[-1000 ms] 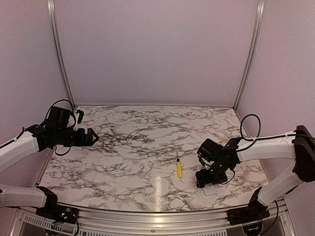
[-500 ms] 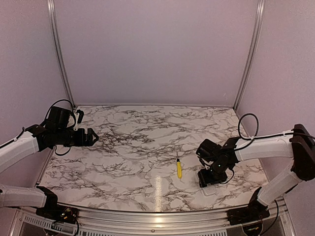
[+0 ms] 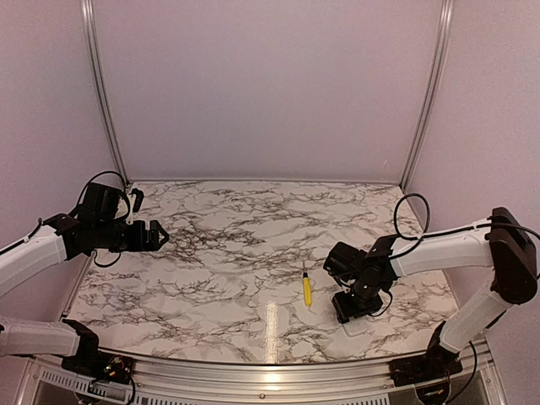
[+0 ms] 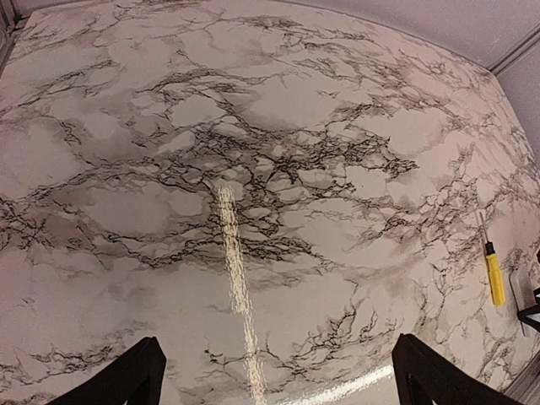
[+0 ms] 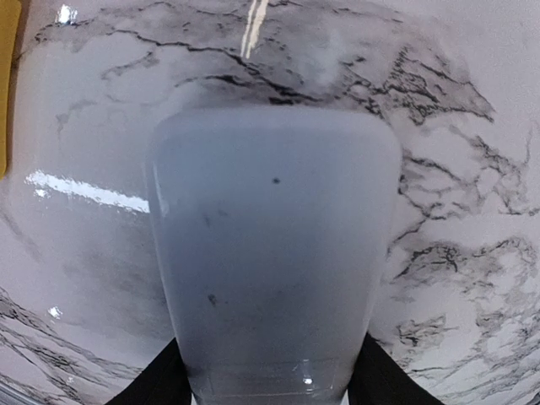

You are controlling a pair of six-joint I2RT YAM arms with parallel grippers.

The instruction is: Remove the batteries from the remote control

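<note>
The remote control (image 5: 270,253) is a white flat bar with rounded corners, lying on the marble table and filling the right wrist view. My right gripper (image 5: 268,384) has its black fingers pressed on both long sides of the remote, low at the table's front right (image 3: 348,308). A pale edge of the remote (image 3: 358,326) shows below the gripper from above. No batteries or battery recess are visible. My left gripper (image 3: 159,236) is open and empty, held above the table's left side; in its own view (image 4: 274,380) only bare marble lies between the fingers.
A yellow-handled tool with a dark tip (image 3: 306,289) lies just left of my right gripper; it also shows in the left wrist view (image 4: 494,274) and at the edge of the right wrist view (image 5: 7,84). The table's front rail (image 3: 270,371) runs close in front of the remote.
My right arm's wrist and forearm have shifted slightly left, towards the yellow tool, with the gripper staying low on the remote. The left arm has not moved.
</note>
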